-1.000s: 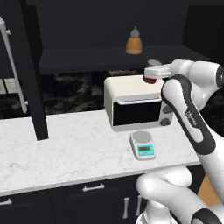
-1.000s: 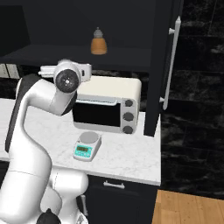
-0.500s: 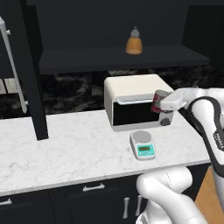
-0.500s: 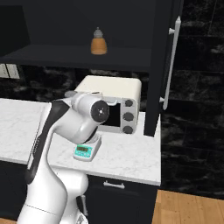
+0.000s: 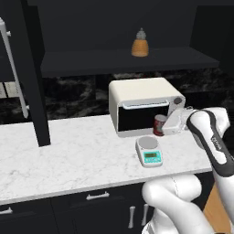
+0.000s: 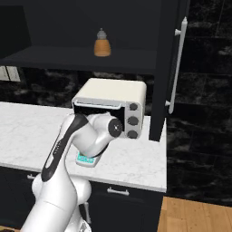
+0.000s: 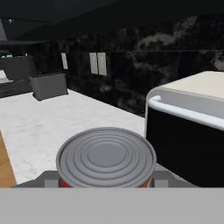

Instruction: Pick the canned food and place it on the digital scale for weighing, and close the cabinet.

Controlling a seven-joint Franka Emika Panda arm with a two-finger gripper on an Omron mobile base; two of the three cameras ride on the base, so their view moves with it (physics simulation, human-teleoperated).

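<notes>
Right now the end effector (image 5: 163, 126) is clamped on the canned food (image 5: 159, 124), held upright in front of the dark glass door of the toaster oven (image 5: 141, 105); the red tin hangs in the air just above and slightly to the right of the digital scale (image 5: 149, 151), not touching it; the hand view looks straight at the tin's silvery ribbed top (image 7: 106, 156), with the oven's pale handle to the right; the scale sits on the white marble bench (image 5: 68, 155), just in front of the oven, its teal display facing the robot; in the right base view the scale (image 6: 86, 160) is mostly hidden behind the arm; the cabinet (image 6: 174, 68) door stands open, its long silver bar handle upright; an orange bottle (image 5: 140, 44) stands on the dark shelf above the oven.
</notes>
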